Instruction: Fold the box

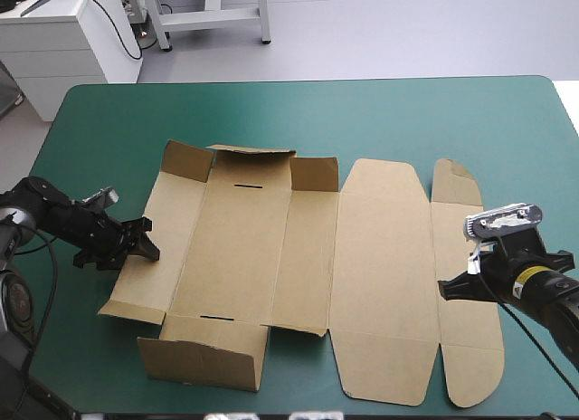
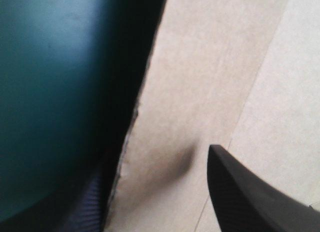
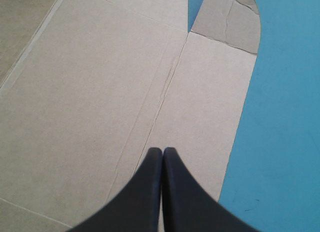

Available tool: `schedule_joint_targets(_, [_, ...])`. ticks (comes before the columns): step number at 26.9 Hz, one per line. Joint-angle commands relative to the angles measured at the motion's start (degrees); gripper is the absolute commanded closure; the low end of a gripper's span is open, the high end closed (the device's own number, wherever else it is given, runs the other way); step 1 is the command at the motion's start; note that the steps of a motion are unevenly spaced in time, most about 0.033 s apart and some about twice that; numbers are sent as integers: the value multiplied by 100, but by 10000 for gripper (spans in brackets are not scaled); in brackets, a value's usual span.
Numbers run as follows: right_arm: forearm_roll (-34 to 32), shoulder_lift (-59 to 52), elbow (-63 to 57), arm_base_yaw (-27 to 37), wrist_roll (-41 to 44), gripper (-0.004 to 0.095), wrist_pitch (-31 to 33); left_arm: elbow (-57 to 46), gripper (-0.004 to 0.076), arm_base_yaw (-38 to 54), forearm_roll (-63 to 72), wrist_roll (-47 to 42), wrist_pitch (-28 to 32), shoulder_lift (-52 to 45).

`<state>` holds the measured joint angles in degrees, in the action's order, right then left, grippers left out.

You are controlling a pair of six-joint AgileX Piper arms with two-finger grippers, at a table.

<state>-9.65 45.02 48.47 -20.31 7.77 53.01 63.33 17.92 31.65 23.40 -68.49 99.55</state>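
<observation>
Looking down from the high view, you see the box (image 1: 244, 248) lying opened out on the teal-green cover (image 1: 362, 112), its long axis running from 9 o'clock to 3 o'clock across the middle of the table. The tray end points toward 9 o'clock: its two far corner flaps and the far wall stand partly raised, the near wall at 6 o'clock is tilted up, and the side wall at 9 o'clock is lifted a little off the cover. The lid panel (image 1: 380, 275) and the narrow end flap (image 1: 466, 284) point toward 3 o'clock and lie flat. Your left gripper (image 1: 149, 242) sits at the box's 9 o'clock edge, on that lifted side wall. In its wrist view the fingers stand apart, released: one finger (image 2: 250, 197) is above the brown board, the other (image 2: 87, 209) shows dark below the board's cut edge, so the edge runs between them without being pinched. Your right gripper (image 3: 162, 152) is toward 4 o'clock of the box, over the narrow end flap. Its black fingers are clenched together into a single point with nothing between them, the tip above the flap beside a crease, with the flap's outer edge and bare cover just beyond. That tip is well clear of the board.
</observation>
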Motion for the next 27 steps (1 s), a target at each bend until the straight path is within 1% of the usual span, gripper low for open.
schedule_joint_targets(1, [-95,-36,149,24,-61,929,-286,-11,328,-211,371,1,-589,-206])
schedule_joint_targets(3, [-95,-36,149,24,-61,929,-286,-64,366,-321,380,1,-589,-206])
schedule_joint_targets(5, [-95,-36,149,24,-61,929,-286,-138,444,-401,380,1,-589,-216])
schedule_joint_targets(7, [-95,-36,149,24,-61,929,-286,-226,545,-440,356,1,-589,-227])
schedule_joint_targets(8, [-95,-36,149,24,-61,929,-286,-274,612,-440,356,1,-589,-238])
schedule_joint_targets(9, [-95,-36,149,24,-61,929,-286,-335,696,-440,356,1,-589,-238])
schedule_joint_targets(10, [-95,-36,149,24,-61,929,-286,-389,735,-440,356,1,-589,-238])
schedule_joint_targets(11, [-95,-36,149,24,-61,929,-286,-444,724,-443,387,35,-589,-238])
schedule_joint_targets(16, [-95,-36,149,24,-61,929,-319,-600,724,-443,817,237,-589,-238])
schedule_joint_targets(25, [-95,-36,149,24,-61,929,-319,-579,729,-443,665,237,-579,-238])
schedule_joint_targets(27, [-95,-36,149,24,-61,929,-319,-524,681,-443,654,237,-579,-238])
